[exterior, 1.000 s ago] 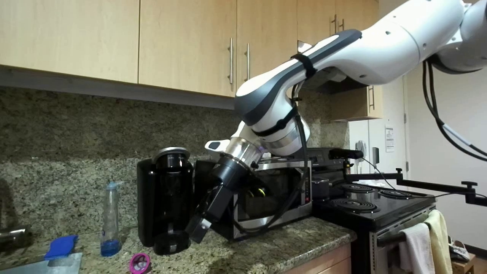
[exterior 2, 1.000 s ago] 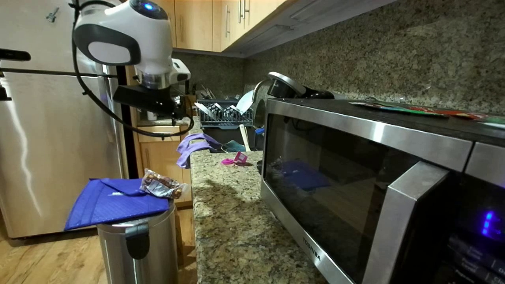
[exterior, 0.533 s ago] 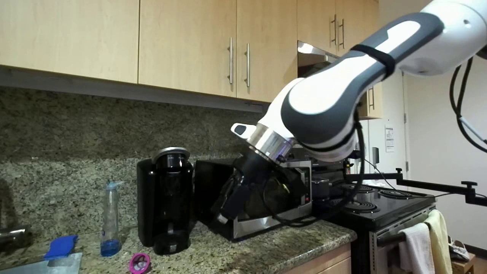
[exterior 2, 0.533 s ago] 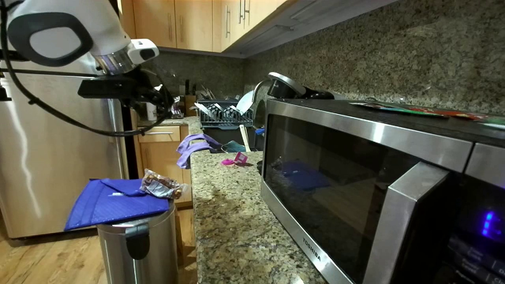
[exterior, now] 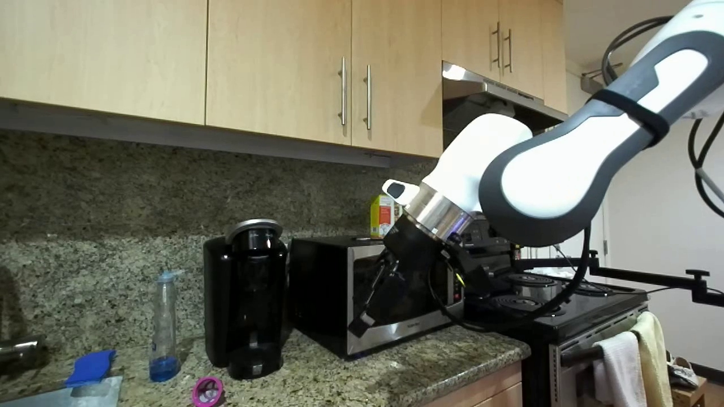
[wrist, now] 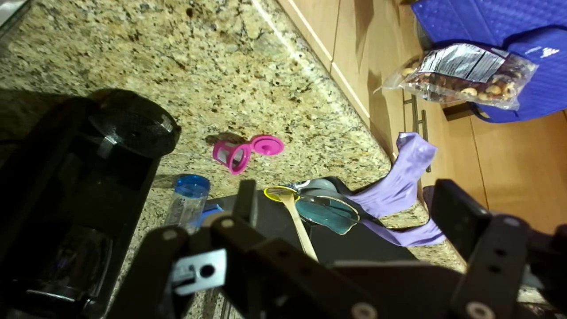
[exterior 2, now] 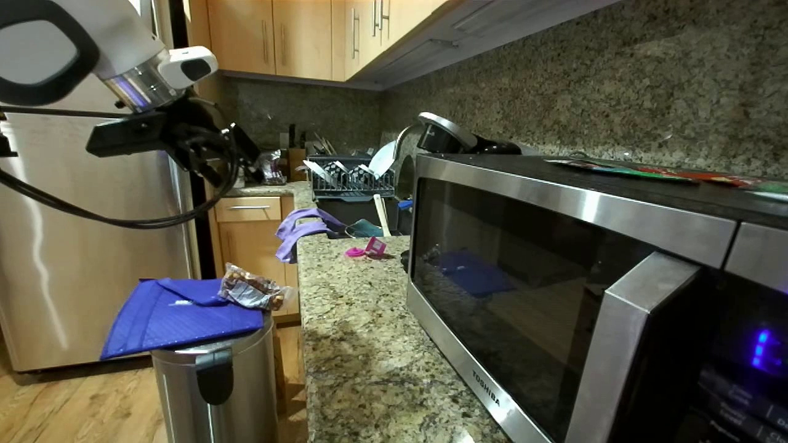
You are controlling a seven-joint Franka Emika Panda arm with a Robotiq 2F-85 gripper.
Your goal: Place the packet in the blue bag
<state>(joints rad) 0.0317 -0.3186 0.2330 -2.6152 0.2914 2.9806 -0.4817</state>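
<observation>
While the clear packet of nuts (exterior 2: 252, 289) lies on top of the blue bag (exterior 2: 181, 323), itself flat on a metal trash can (exterior 2: 253, 381), the gripper (wrist: 352, 204) hangs well apart, jaws spread wide around only air; a pink coffee filter (wrist: 229, 155) sits near the black coffee maker (exterior: 249, 305).

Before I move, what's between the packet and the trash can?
The blue bag. In an exterior view it lies across the top of the trash can, with the packet resting on one edge, partly overhanging.
</observation>
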